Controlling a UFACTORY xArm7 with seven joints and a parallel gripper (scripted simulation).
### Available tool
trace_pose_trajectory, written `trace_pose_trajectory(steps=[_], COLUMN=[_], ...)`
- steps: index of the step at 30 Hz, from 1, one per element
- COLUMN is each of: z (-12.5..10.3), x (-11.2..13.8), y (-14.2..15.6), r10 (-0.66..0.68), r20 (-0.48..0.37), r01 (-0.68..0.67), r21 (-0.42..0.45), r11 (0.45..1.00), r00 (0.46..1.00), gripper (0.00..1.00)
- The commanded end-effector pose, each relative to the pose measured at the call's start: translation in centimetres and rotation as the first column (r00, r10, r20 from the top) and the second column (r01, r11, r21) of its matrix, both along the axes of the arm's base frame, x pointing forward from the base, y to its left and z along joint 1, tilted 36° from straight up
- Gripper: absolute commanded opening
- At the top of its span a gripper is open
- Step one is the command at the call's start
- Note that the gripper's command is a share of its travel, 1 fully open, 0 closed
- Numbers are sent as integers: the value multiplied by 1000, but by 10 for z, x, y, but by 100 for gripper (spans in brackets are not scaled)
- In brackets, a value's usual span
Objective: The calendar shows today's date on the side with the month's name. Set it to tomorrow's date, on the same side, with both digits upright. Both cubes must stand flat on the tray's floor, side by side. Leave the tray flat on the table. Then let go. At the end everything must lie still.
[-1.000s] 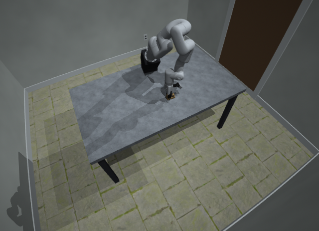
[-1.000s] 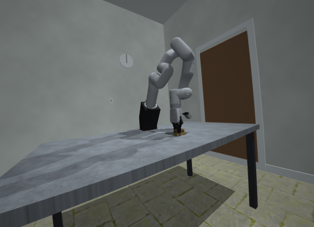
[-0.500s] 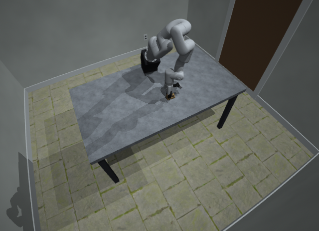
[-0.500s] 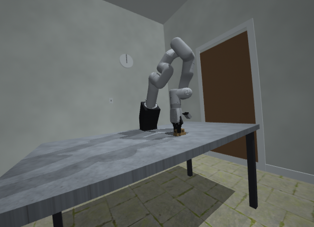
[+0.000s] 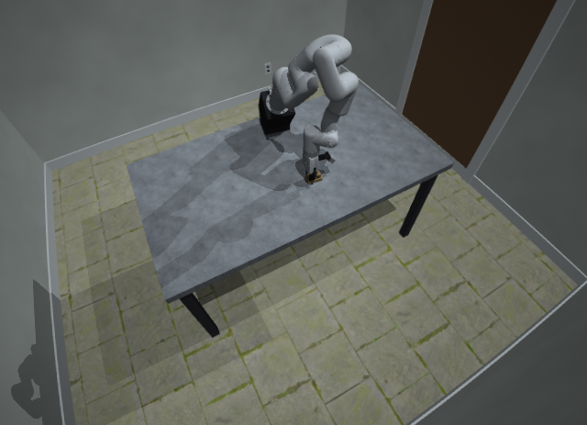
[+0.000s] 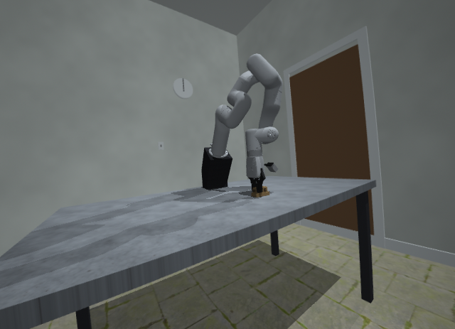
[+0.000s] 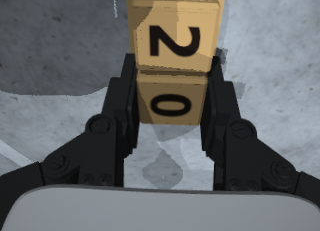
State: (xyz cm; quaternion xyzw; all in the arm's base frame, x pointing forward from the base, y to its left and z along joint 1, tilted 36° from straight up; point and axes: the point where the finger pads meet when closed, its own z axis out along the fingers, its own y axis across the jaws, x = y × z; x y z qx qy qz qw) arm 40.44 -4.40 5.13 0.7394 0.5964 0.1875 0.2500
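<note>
The wooden calendar sits on the grey table under my gripper; it also shows in the exterior view, below the gripper. In the wrist view my gripper points straight down, and its black fingers are shut on the sides of the near cube, whose top face shows 0. Just beyond it a second cube shows 2 on top and looks higher. The month's name is not visible.
The robot's black base stands at the table's back edge. A brown door is behind the table's right side. The table's right front edge is a short way from the calendar.
</note>
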Motion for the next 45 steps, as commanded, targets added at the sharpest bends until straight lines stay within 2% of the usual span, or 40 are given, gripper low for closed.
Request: trace_pose_trajectory(steps=[1, 11, 26, 45], z=[3, 16, 48, 73], x=[-2, -11, -34, -52], y=[1, 3, 9, 13], r10=[0, 0, 0, 0], r20=[0, 1, 0, 0], r01=[0, 0, 0, 0], r21=[0, 0, 0, 0], r11=[1000, 1000, 1000, 1000], r00=[1000, 1000, 1000, 1000], gripper=[29, 29, 29, 29])
